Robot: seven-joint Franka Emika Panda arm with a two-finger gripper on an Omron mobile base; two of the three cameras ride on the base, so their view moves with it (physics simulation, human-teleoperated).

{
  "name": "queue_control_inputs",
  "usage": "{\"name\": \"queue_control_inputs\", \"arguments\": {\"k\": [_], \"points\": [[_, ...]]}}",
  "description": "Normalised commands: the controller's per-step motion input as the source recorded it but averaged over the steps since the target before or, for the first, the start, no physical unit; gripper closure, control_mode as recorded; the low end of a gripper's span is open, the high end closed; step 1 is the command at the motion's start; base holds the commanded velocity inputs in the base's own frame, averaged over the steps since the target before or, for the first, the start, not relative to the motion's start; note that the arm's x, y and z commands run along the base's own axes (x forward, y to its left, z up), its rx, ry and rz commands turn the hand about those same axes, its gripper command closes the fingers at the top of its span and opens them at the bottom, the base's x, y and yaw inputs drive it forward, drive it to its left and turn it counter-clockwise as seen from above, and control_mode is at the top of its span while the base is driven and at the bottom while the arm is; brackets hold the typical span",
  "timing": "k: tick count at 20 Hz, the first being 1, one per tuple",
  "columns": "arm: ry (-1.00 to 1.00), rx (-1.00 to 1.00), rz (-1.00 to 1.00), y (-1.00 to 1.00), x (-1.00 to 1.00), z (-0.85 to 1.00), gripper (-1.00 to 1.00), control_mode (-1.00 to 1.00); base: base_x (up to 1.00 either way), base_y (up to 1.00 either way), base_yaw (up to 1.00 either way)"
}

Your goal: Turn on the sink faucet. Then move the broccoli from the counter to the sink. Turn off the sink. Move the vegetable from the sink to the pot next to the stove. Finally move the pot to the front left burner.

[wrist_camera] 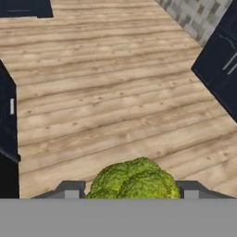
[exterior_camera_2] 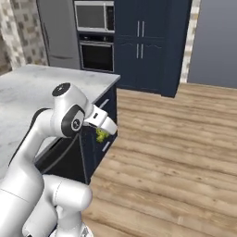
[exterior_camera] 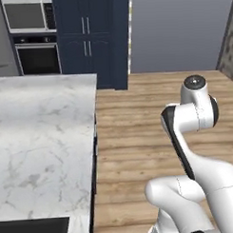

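Gripper (wrist_camera: 131,190) with broccoli (wrist_camera: 133,179) between its fingertips, above wooden floor (wrist_camera: 115,102).

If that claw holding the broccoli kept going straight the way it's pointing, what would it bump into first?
Probably the wooden floor. The hand view looks down past the broccoli in the gripper onto bare planks, with dark cabinets off to the sides. Depth is hard to judge.

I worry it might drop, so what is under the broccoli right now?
In the hand view the broccoli sits between the gripper fingers, with bare wooden floor beyond it. No counter lies beneath. The floret covers the floor directly below it.
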Motion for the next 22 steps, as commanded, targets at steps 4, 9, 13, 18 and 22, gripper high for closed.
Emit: {"name": "queue_control_inputs", "arguments": {"k": [4, 9, 13, 18, 22], "points": [[0.0, 0.0, 0.0, 0.0, 0.0, 0.0, 1.0, 1.0, 0.18, -0.36, -0.39], [0.0, 0.0, 0.0, 0.0, 0.0, 0.0, 1.0, 1.0, 0.17, -0.36, -0.39], [0.0, 0.0, 0.0, 0.0, 0.0, 0.0, 1.0, 1.0, 0.18, -0.34, -0.39], [0.0, 0.0, 0.0, 0.0, 0.0, 0.0, 1.0, 1.0, 0.16, -0.38, -0.39], [0.0, 0.0, 0.0, 0.0, 0.0, 0.0, 1.0, 1.0, 0.18, -0.4, -0.39]]}}
